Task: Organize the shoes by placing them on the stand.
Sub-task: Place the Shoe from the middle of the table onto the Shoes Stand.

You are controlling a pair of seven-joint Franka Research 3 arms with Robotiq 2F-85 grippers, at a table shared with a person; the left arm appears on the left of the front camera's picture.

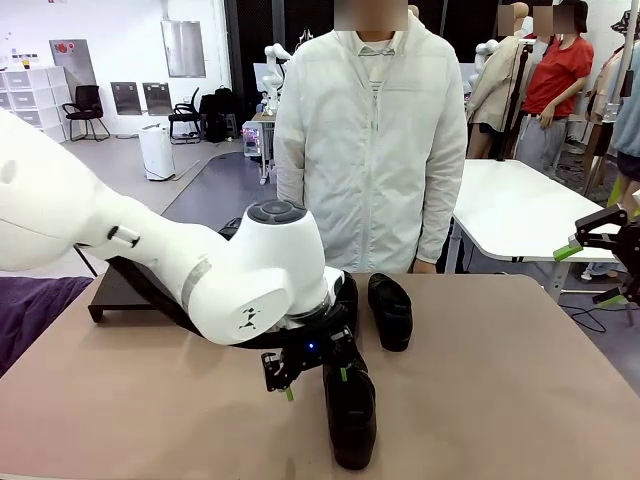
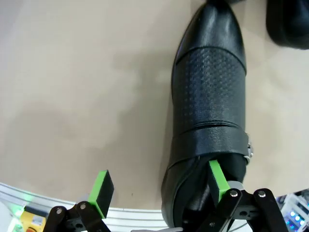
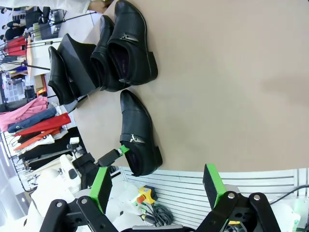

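**Figure. Front and both wrist views of the shoe-sorting task, early stage.**

The left claw (image 2: 159,188) is spread wide and empty, poised at the heel end of the near shoe (image 2: 208,111). 1 green pad (image 2: 218,180) lies over the shoe's opening and the other over bare tabletop (image 2: 72,96), so the shoe's side wall sits between the jaws but is not pinched. The right claw (image 3: 157,186) is likewise spread and empty, held up at the robot's right, well apart from all 4 shoes.

The near shoe lies on the tabletop, toe turned toward the others. 2 more shoes (image 3: 128,43) lie side by side, close together, on the tabletop just beside the stand (image 3: 77,60). The 4th shoe (image 3: 57,75) lies at the stand's other side. Whether it rests on the stand or only beside it cannot be told.

Judged progress: at most 1 of 4 shoes is placed and at least 3 remain. The grasp on the near shoe is not yet closed.

Surroundings: a person (image 1: 370,140) in a white jacket stands at the far edge, close behind the shoes. A purple cloth (image 1: 30,310) lies at the robot's left.

Probable hindrances: the 2 shoes beside the stand crowd the approach to it. The left arm (image 1: 200,270) hides much of the stand in the front view.
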